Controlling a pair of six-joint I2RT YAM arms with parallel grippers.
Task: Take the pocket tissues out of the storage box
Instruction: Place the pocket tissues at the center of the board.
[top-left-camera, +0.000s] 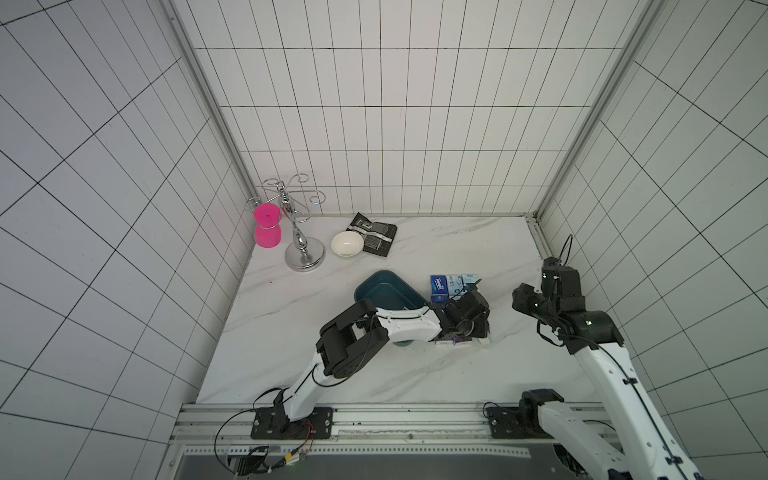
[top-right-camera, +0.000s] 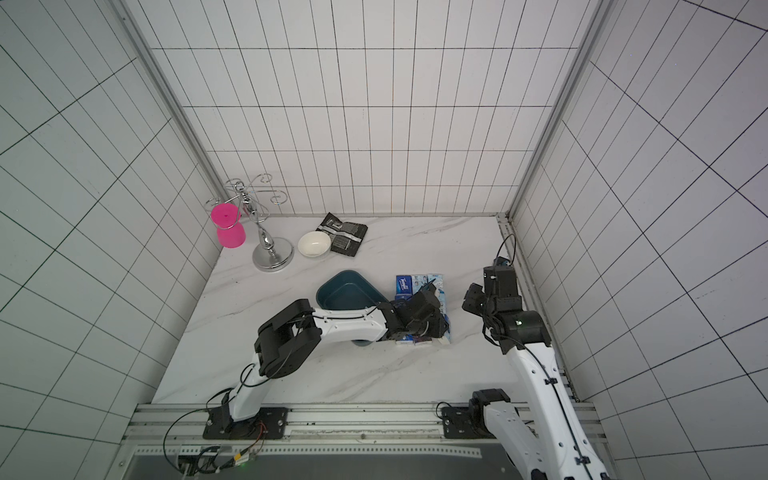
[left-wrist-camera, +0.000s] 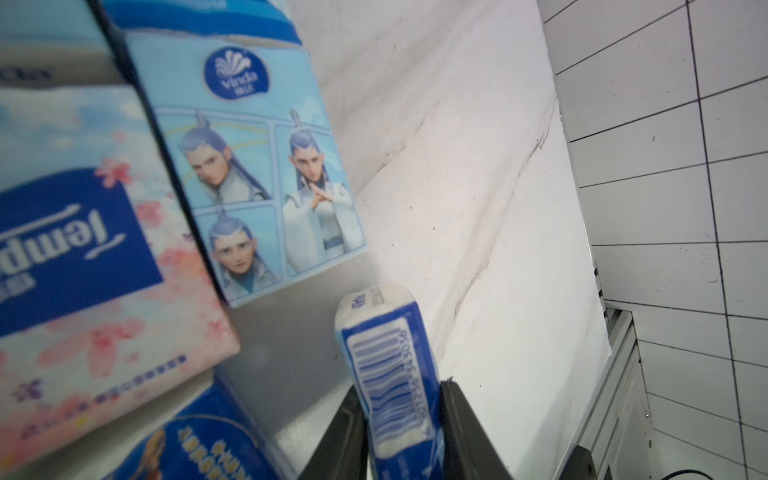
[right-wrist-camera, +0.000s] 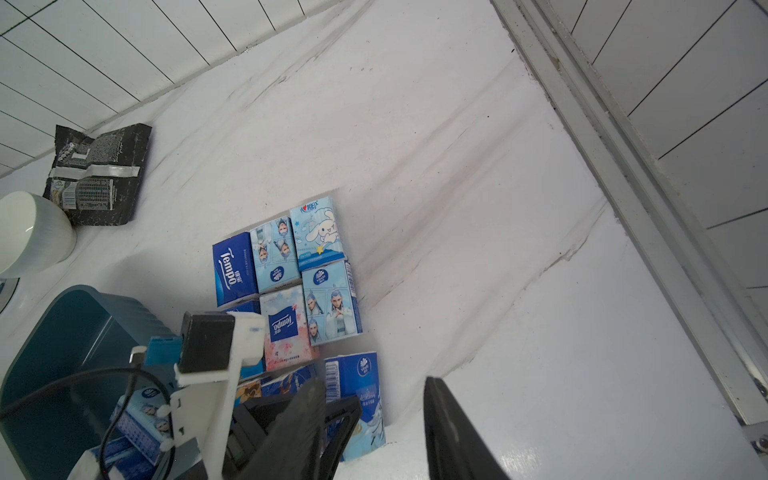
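The dark teal storage box (top-left-camera: 374, 291) (top-right-camera: 337, 286) (right-wrist-camera: 62, 332) sits mid-table, partly under my left arm. Several pocket tissues (top-left-camera: 440, 284) (top-right-camera: 404, 284) (right-wrist-camera: 286, 266) lie in rows on the table to its right. More packets (top-left-camera: 453, 341) lie at the near side. My left gripper (top-left-camera: 471, 307) (left-wrist-camera: 403, 419) is shut on a dark blue packet with a barcode (left-wrist-camera: 386, 365) (right-wrist-camera: 357, 386), which stands on edge beside the rows. My right gripper (top-left-camera: 519, 301) (right-wrist-camera: 372, 381) hangs open and empty further right. Two packets (right-wrist-camera: 141, 419) show under my left wrist; whether they are in the box I cannot tell.
At the back left stand a chrome cup stand (top-left-camera: 301, 249) with a pink cup (top-left-camera: 268, 226), a white bowl (top-left-camera: 345, 243) and a black-and-silver pouch (top-left-camera: 376, 237). An aluminium rail (right-wrist-camera: 623, 174) and tiled walls bound the table on the right.
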